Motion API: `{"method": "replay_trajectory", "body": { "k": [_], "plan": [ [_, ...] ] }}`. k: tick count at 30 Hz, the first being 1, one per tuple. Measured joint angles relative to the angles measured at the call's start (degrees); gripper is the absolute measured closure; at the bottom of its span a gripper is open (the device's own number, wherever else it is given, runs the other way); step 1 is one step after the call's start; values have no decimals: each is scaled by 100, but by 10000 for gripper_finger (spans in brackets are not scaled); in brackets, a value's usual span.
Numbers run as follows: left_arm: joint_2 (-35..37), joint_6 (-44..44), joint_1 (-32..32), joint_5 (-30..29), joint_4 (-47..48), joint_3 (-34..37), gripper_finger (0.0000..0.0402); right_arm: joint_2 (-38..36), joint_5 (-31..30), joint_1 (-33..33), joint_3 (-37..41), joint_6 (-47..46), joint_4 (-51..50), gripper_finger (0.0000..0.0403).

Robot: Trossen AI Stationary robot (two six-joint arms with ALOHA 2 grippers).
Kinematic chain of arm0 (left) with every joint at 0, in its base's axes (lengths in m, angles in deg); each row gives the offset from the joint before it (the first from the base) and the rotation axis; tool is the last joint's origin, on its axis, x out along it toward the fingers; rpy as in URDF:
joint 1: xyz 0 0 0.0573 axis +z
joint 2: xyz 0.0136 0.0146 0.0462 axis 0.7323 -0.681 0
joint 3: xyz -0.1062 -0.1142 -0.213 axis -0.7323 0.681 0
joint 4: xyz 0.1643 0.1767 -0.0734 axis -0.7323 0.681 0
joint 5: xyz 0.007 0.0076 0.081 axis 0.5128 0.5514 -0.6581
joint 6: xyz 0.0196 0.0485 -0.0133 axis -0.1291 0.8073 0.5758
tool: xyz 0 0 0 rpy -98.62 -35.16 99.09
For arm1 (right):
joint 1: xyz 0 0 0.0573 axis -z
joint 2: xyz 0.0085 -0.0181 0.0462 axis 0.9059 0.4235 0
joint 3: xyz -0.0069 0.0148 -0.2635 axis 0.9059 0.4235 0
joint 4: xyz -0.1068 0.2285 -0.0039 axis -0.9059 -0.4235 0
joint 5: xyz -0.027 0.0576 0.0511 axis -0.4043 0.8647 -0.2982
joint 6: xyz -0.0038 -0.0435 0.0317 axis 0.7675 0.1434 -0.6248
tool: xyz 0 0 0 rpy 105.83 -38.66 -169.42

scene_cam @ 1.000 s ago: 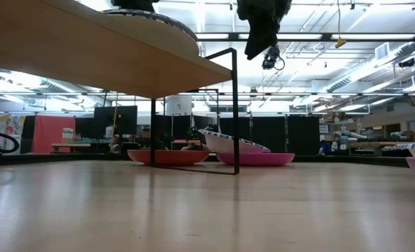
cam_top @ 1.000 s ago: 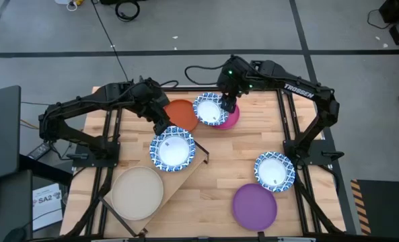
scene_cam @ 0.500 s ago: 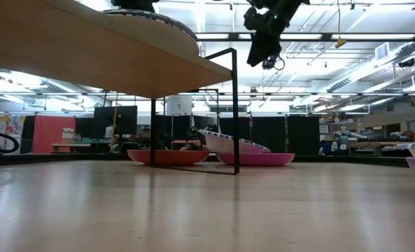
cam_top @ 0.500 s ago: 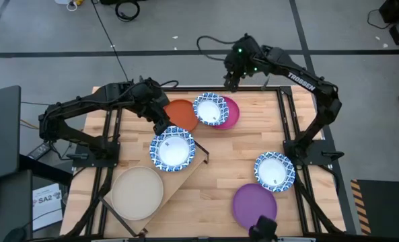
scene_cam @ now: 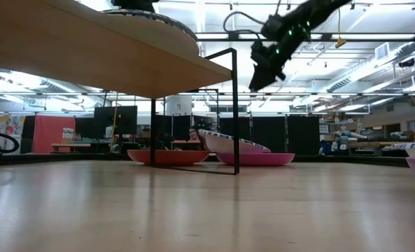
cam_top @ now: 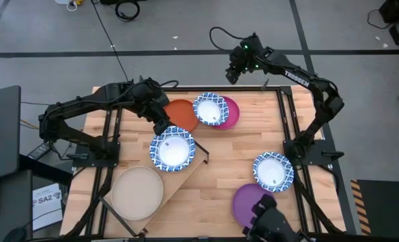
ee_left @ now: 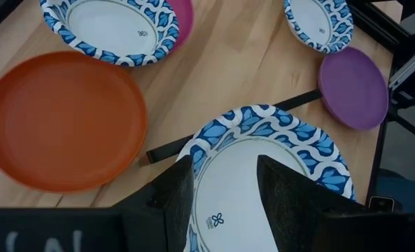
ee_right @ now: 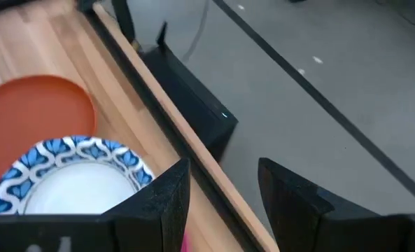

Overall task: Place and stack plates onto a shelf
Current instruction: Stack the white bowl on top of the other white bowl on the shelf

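The shelf [cam_top: 180, 177] stands slantwise at the table's left, carrying a beige plate [cam_top: 137, 193] and a blue-and-white plate [cam_top: 173, 149]. My left gripper [cam_top: 162, 126] hangs open over that plate's far rim [ee_left: 224, 133]; whether it touches does not show. On the table, an orange plate [cam_top: 180, 114] lies beside a blue-and-white plate [cam_top: 210, 109], which rests tilted on a magenta plate [cam_top: 231, 114]. Another blue-and-white plate [cam_top: 273, 171] and a purple plate [cam_top: 249, 202] lie at the right. My right gripper [cam_top: 231, 75] is open and empty beyond the table's far edge.
Black frame rails [cam_top: 288, 128] run along the table's left and right sides. The shelf's thin black legs [scene_cam: 235, 105] stand on the table. A dark object [cam_top: 273, 225] at the near edge covers part of the purple plate. Bare wood [cam_top: 226, 154] lies in the middle.
My right gripper has swung from above the blue-and-white plate on the magenta one toward the table's far edge and out beyond it, sinking a little and tipping flatter, open and empty throughout. A dark object has come into the high view at the near edge.
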Motion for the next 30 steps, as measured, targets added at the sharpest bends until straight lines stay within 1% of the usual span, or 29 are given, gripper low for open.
{"method": "replay_trajectory", "body": {
  "k": [3,6,10,15,20,24,27,30],
  "plan": [
    [-1,-2,0,-2,0,0,237,1,538,144,448,-17,420,228],
    [0,-2,0,-2,1,0,237,-1,823,225,875,-33,982,228],
    [-1,-2,0,-2,1,0,237,1,919,266,1362,-44,1491,228],
    [-1,-2,0,-2,1,0,237,1,994,248,1776,-46,1783,228],
    [-1,-2,0,-2,1,0,237,1,1039,219,1850,-159,1827,228],
    [-1,-4,0,-2,1,0,237,33,1089,160,1834,-190,2157,228],
    [-1,-2,0,-3,1,0,237,313,1391,111,1639,-332,2185,228],
    [-1,-4,0,-2,-2,0,237,795,1660,62,1382,-393,2152,228]
  ]
}}
